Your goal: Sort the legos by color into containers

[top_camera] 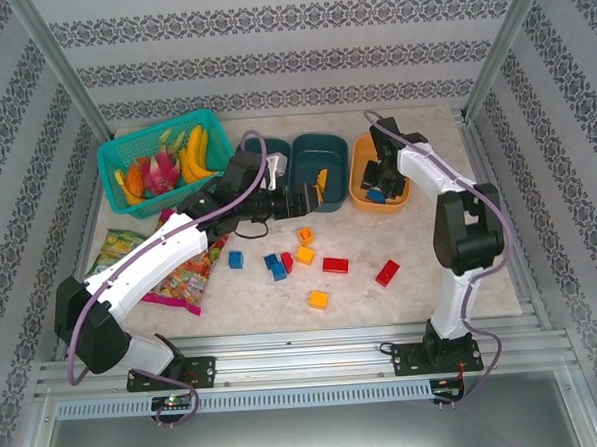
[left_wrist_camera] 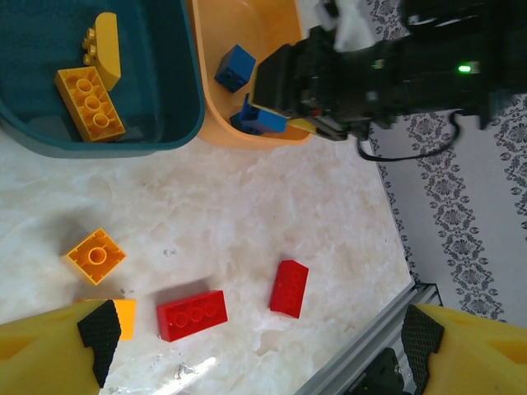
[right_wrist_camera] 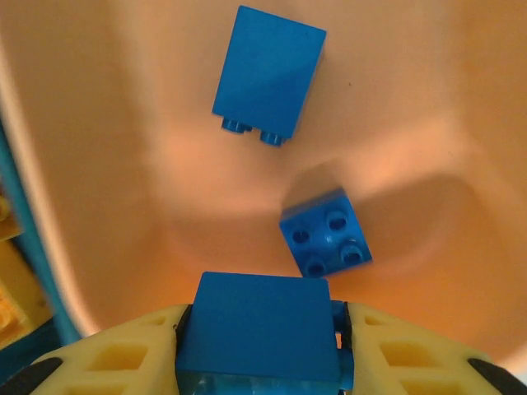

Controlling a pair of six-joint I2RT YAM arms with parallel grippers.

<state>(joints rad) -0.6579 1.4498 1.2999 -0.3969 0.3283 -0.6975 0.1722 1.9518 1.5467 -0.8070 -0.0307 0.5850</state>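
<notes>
In the top view, we are seeing the right gripper point(top_camera: 380, 179) lowered into the orange tub point(top_camera: 361, 194). The left gripper point(top_camera: 315, 193) is hovering at the teal tub point(top_camera: 325, 150), and loose legos point(top_camera: 335, 265) are lying on the table point(top_camera: 432, 282).

In the left wrist view, its yellow fingers point(left_wrist_camera: 49, 354) are standing wide apart, holding nothing. Two red bricks point(left_wrist_camera: 191, 314) are lying on the table, and yellow bricks point(left_wrist_camera: 89, 103) are resting in the teal tub.

In the right wrist view, the right fingers point(right_wrist_camera: 115, 358) are clamping a blue brick point(right_wrist_camera: 259, 329) over two other blue bricks point(right_wrist_camera: 268, 78) inside the orange tub.
</notes>
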